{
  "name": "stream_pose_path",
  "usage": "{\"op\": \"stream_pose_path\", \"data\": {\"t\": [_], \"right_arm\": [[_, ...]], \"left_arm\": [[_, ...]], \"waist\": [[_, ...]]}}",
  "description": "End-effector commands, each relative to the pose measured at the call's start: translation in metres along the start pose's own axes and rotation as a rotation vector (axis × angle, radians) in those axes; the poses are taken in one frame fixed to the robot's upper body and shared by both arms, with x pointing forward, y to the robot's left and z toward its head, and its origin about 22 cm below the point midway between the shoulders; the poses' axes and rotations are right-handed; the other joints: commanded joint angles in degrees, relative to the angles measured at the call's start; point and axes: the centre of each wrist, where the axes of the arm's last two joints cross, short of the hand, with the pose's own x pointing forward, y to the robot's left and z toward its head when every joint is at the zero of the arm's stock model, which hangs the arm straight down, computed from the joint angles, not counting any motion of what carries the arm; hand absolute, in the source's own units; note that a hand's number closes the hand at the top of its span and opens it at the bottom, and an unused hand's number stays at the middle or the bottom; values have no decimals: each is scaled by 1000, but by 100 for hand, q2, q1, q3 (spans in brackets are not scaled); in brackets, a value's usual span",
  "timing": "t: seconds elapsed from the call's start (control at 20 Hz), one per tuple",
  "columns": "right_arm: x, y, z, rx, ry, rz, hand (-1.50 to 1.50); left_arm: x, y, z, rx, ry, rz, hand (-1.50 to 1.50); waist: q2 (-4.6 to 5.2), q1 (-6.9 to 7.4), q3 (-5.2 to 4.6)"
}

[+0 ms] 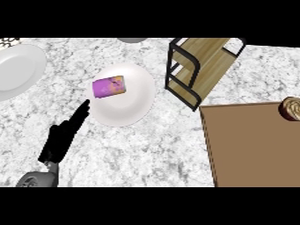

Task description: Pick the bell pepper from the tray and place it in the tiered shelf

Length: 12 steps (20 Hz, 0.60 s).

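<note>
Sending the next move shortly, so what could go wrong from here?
The left hand points straight fingers at the plate holding a purple pack, away from the tray; it could nudge that plate. No bell pepper shows on the tray, only a round tan swirled item, so a wrong pick is possible. The tiered shelf nearby might get clipped.

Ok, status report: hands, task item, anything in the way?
Left hand open, by plate. Right hand out of view. No pepper visible; tray holds a cupcake. Shelf stands beside tray.
</note>
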Motion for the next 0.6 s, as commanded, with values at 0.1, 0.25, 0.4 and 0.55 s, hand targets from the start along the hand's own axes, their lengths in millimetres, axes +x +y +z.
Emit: {"op": "stream_pose_path", "data": {"t": [0.1, 0.25, 0.4, 0.55], "right_arm": [[20, 33, -22, 63, -30, 24, 150], [31, 47, -30, 114, -21, 37, 150], [15, 71, -22, 184, -11, 53, 150], [27, 93, -30, 264, -11, -187, 150]], "left_arm": [[-5, -6, -5, 3, 6, 3, 0], [0, -6, -6, -4, -16, 9, 0], [8, -9, -4, -8, -11, 8, 0], [6, 4, -8, -8, -16, -13, 0]], "waist": [[22, -10, -3], [47, 78, -4], [53, 89, 1], [48, 80, 1]]}}
